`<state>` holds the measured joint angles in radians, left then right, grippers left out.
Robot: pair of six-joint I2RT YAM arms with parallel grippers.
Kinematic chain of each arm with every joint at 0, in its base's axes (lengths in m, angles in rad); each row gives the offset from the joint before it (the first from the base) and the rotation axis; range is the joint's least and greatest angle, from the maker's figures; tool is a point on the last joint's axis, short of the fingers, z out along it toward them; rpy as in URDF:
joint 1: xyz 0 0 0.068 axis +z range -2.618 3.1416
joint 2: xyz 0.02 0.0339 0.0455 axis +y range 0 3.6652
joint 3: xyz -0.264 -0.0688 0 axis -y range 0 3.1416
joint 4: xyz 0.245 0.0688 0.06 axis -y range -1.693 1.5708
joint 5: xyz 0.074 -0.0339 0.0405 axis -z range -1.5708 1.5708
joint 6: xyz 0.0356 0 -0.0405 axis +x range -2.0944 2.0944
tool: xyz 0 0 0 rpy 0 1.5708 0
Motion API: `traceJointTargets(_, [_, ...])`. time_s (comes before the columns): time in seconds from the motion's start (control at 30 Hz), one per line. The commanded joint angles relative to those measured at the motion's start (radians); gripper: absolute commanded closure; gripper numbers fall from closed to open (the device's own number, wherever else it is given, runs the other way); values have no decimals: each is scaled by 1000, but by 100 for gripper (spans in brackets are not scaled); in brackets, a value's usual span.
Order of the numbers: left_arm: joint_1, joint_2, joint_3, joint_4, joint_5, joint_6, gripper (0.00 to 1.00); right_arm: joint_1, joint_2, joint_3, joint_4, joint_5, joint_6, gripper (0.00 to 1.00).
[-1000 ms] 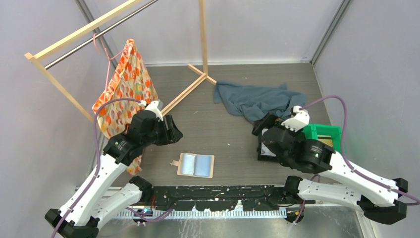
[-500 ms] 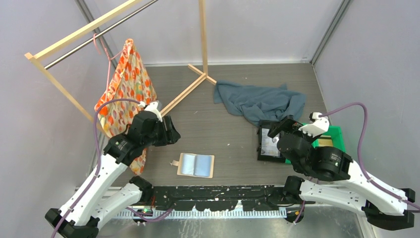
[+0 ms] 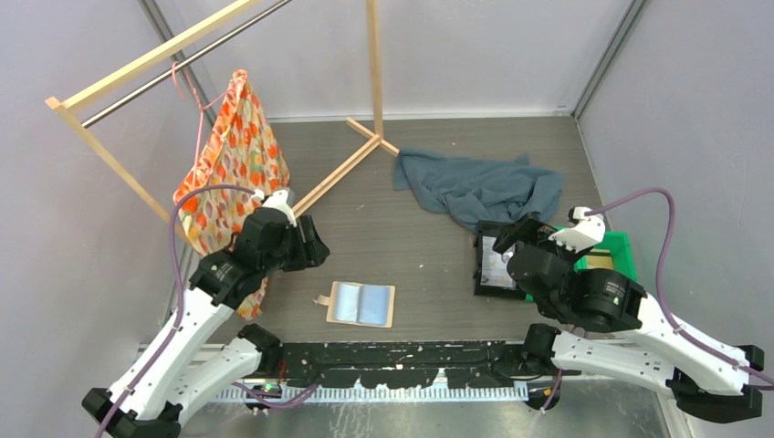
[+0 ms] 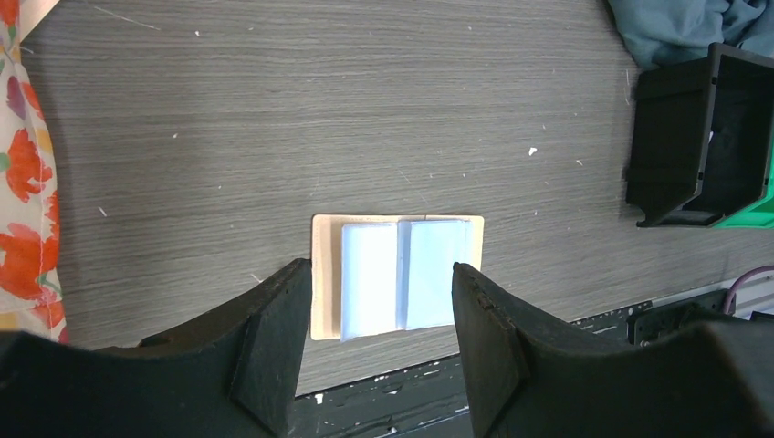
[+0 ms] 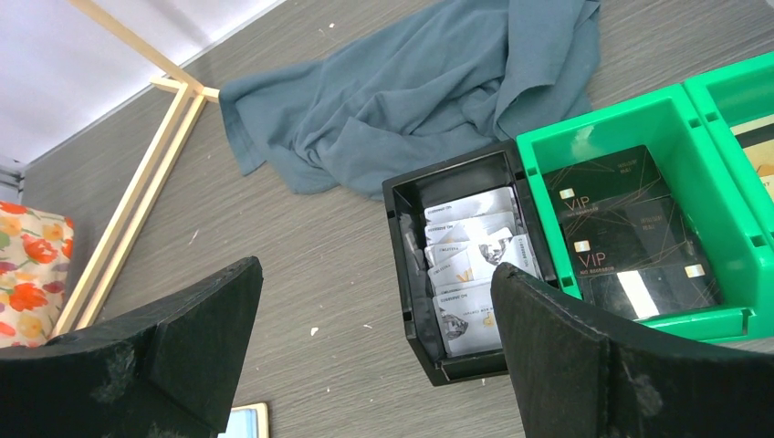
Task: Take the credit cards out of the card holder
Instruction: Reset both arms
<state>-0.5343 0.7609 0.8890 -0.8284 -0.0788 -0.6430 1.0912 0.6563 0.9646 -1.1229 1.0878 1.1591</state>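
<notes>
**Open card holder (image 4: 399, 278), both grippers empty**

card holder lies flat on table (image 4: 365, 91) nr front edge. L gripper (image 4: 379, 278) above it, fingers part-open, nothing held. R gripper (image 5: 376, 276) wide open, empty, above black tray (image 5: 447, 173) & green bin (image 5: 602, 114). Dark credit cards (image 5: 621, 219) in bin.

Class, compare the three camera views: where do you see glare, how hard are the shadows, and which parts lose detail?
Top external view: even, diffuse light, with only a faint shadow by the card holder. Left wrist view: the holder is sharp, while the left gripper looms dark and featureless. Right wrist view: a bright glare strip crosses one of the credit cards in the green bin, and the right gripper is near-black.
</notes>
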Motion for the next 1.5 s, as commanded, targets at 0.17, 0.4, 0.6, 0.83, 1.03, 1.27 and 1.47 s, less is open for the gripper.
traceJointTargets(0.17, [4,7,-16,25,12,12,41,3,2,-17,5,55,35,0])
traceJointTargets(0.4, [4,20,-22,35,23,18,41,3,14,-18,10,59,45,0])
traceJointTargets(0.6, [4,37,-19,38,24,20,41,3,29,-15,9,61,49,0])
traceJointTargets(0.83, [4,37,-19,46,23,21,41,3,32,-18,10,64,57,0])
traceJointTargets(1.03, [5,35,-24,46,17,21,42,3,31,-20,7,66,60,0])
traceJointTargets(1.27, [4,34,-27,52,20,20,41,3,28,-23,1,70,69,0])
traceJointTargets(1.47, [4,35,-32,54,16,16,41,3,22,-27,-8,74,73,0])
